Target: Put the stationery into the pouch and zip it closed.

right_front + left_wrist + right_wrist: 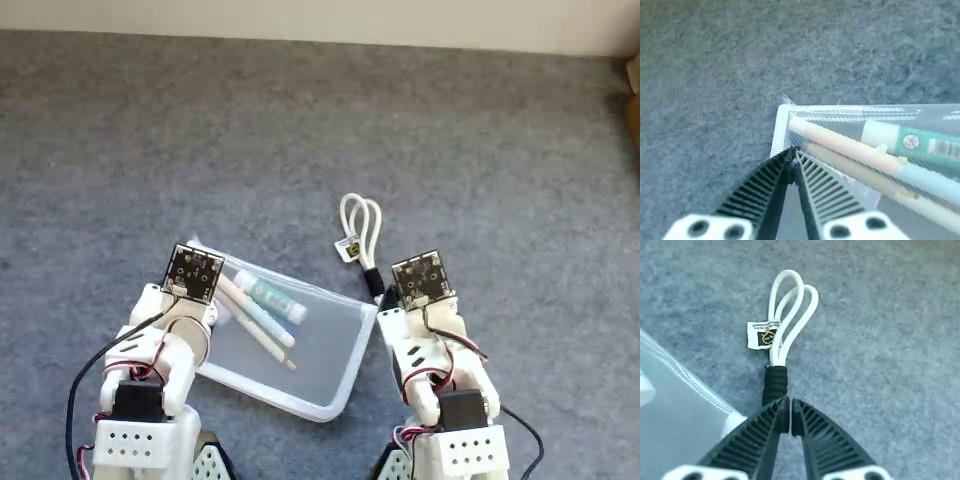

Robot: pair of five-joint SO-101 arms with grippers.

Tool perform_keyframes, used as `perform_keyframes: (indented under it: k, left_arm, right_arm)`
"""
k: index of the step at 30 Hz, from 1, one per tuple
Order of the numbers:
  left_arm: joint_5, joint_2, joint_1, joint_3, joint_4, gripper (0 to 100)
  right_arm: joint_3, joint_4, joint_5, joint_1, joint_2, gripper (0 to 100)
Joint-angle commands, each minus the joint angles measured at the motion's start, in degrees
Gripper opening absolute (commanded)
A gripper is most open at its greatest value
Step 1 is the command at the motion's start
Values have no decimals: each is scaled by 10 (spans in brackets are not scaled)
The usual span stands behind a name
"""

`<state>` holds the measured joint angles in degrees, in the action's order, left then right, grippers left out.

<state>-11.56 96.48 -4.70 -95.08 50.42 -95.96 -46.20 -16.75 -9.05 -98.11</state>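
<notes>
A clear pouch (325, 372) lies flat on the grey carpet, holding two pastel pens (262, 322) and a glue stick (273, 297). In the left wrist view the pens (855, 152) and glue stick (912, 142) lie behind the pouch wall (782, 122). My left gripper (791, 156) is shut on the pouch's edge at its left corner. At the pouch's right corner, my right gripper (790, 407) is shut just short of the black zip pull (775, 384). A white cord loop (790, 310) with a small tag (762, 335) runs out from the pull.
Grey carpet (300, 130) spreads open beyond the pouch on all sides. The cord loop (362, 225) points away from the arms. A brown object (634, 95) shows at the far right edge.
</notes>
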Motion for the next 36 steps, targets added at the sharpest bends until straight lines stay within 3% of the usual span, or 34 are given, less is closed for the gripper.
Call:
perform_keyframes:
  k: [1, 5, 13, 20, 36]
  left_arm:
    - [2, 9, 0, -11, -14, 8]
    - [4, 8, 0, -25, -11, 8]
    - [4, 3, 0, -25, 28, 8]
    - [3, 7, 0, -25, 148, 7]
    - [3, 8, -3, -25, 158, 7]
  right_arm:
    - [-58, 1, 5, -5, -12, 11]
    - [-65, -17, 33, 25, -11, 9]
    - [-65, -24, 232, 109, -6, 9]
    - [-65, -128, 212, 120, -8, 9]
    - [-65, -166, 212, 124, -11, 9]
